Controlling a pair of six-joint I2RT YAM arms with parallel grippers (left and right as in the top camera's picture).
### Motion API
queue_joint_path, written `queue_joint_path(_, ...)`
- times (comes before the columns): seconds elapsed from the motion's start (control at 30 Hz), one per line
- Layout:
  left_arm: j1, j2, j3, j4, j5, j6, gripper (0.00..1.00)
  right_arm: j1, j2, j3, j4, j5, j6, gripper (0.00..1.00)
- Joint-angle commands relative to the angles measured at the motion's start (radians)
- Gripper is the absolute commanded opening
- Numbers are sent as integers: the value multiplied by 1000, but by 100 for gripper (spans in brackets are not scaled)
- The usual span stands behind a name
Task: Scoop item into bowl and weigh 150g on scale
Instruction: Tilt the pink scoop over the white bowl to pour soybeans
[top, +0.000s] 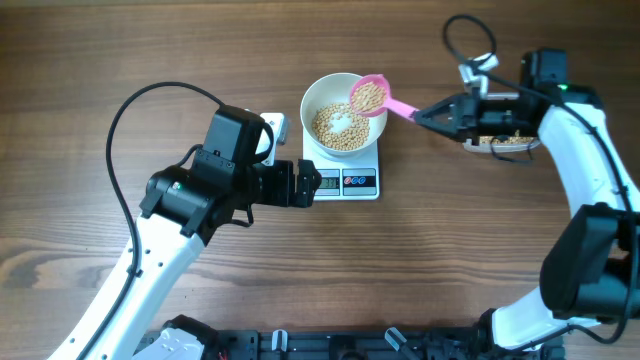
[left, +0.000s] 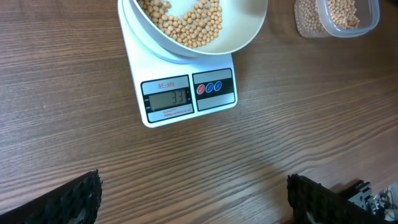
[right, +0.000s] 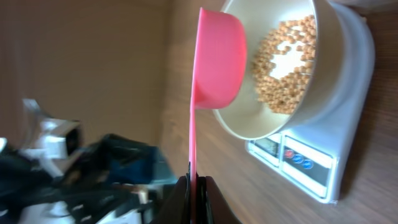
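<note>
A dark wooden table (top: 120, 60) fills the view from above. The right gripper (top: 428, 113) is clenched on the thin handle of a pink scoop (top: 369, 96). The scoop is held level over the right rim of the bowl (top: 309, 108) and is heaped with beans. The load has not been tipped out. A layer of beans (top: 335, 128) is seen in the bowl, with a patch of white bottom bare in the middle. The bowl is set on the scale (top: 345, 170) at the table's centre. On the display (left: 166, 97), digits that look like 33 are shown. To the right, partly under the right arm, a clear container (left: 373, 15) holding more beans is seen. The left gripper (top: 308, 184) is spread wide and empty, just in front of the scale's left corner, and nothing is touched by it. The weighing is judged to be at an early stage. Some beans are in, one scoopful is ready to be poured, and many more are likely needed before the target is reached.
</note>
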Motion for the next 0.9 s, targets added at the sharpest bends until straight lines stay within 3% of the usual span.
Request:
queue_joint_path(0.0, -5, 4, -4, 3, 8, 21, 100, 70, -56, 0, 26, 238, 42, 5)
queue_joint_path(0.4, -5, 4, -4, 3, 8, 21, 100, 308, -215, 22, 146, 693, 35, 4)
queue_joint_path(0.87, -5, 4, -4, 3, 9, 21, 100, 505, -240, 22, 253, 1086, -140, 4)
